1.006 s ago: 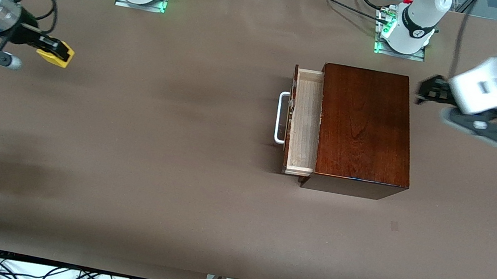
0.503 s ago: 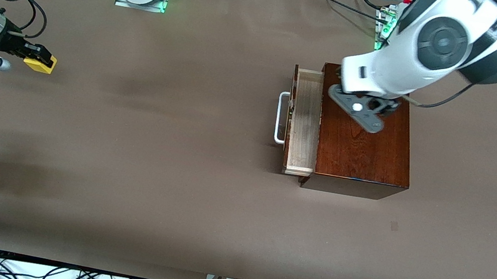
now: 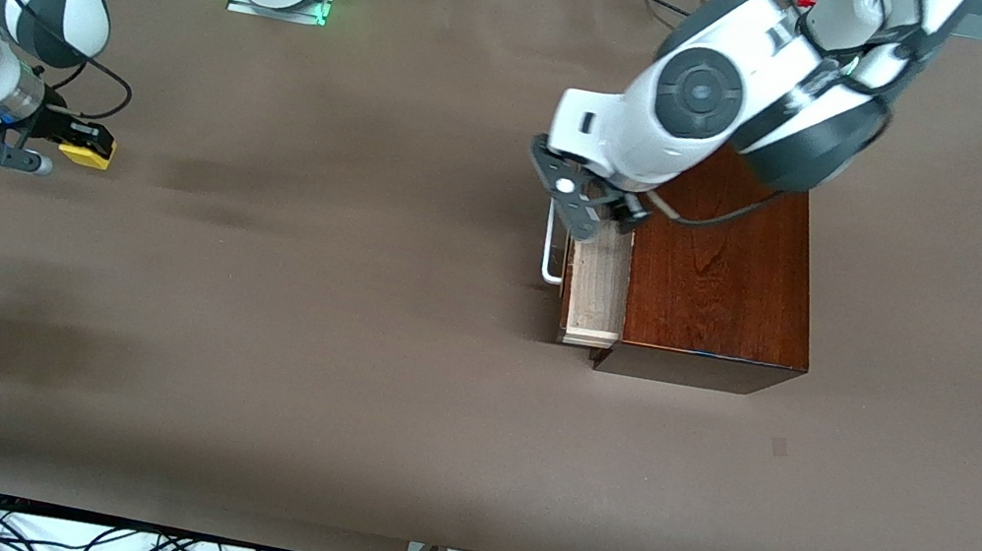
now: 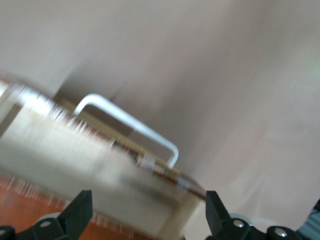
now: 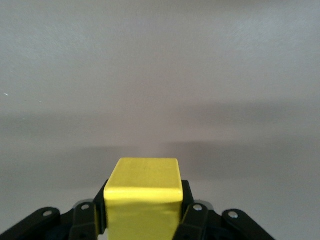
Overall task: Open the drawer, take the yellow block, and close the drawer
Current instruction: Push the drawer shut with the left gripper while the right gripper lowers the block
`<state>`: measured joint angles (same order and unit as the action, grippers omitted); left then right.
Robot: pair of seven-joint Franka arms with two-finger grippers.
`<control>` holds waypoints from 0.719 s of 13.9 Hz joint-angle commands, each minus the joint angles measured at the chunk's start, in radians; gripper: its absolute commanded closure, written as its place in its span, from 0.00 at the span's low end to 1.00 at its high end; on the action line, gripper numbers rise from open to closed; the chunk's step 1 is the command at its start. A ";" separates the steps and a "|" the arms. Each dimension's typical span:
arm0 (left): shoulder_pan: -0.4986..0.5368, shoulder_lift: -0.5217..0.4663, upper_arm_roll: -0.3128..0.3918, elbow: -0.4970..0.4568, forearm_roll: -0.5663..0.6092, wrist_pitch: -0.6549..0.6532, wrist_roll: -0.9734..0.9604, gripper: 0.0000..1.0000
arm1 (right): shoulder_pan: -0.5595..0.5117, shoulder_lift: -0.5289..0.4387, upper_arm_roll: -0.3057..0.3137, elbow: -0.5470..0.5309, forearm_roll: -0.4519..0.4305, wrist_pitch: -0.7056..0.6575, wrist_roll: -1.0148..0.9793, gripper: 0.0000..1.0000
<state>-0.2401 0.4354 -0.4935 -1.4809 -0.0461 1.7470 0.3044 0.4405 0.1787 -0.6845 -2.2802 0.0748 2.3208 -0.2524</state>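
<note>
Two arms share the brown table, and the largest thing on it is the dark wooden box toward the left arm's end. Its drawer stands pulled out, pale inside and with nothing visible in the part not hidden by the arm, the white handle facing the right arm's end. The left gripper hangs over the drawer with its fingers spread wide, holding nothing. Closing looks like the step in hand: it should drop just outside the handle and push squarely on the drawer front (an off-centre shove could skew the tray or slide the whole box). The right gripper, over bare table at its own end, is clamped on the yellow block.
</note>
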 commanded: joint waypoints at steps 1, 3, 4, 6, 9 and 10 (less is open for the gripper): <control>-0.054 0.083 0.001 0.037 0.069 0.083 0.181 0.00 | -0.014 0.076 -0.003 -0.001 0.149 0.043 -0.149 1.00; -0.083 0.120 0.001 0.036 0.119 0.139 0.289 0.00 | -0.017 0.123 -0.003 -0.001 0.206 0.070 -0.206 1.00; -0.090 0.141 0.001 0.036 0.156 0.166 0.344 0.00 | -0.017 0.145 -0.003 -0.001 0.209 0.086 -0.211 1.00; -0.113 0.183 0.001 0.033 0.213 0.212 0.418 0.00 | -0.025 0.172 -0.001 0.001 0.235 0.098 -0.229 1.00; -0.157 0.218 0.004 0.027 0.310 0.230 0.433 0.00 | -0.025 0.223 0.003 0.004 0.338 0.098 -0.303 1.00; -0.160 0.226 0.004 0.022 0.345 0.229 0.432 0.00 | -0.026 0.234 0.005 0.004 0.342 0.100 -0.304 1.00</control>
<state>-0.3746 0.6425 -0.4945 -1.4806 0.2348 1.9787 0.7078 0.4242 0.3875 -0.6851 -2.2817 0.3753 2.4100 -0.5154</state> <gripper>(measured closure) 0.000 0.445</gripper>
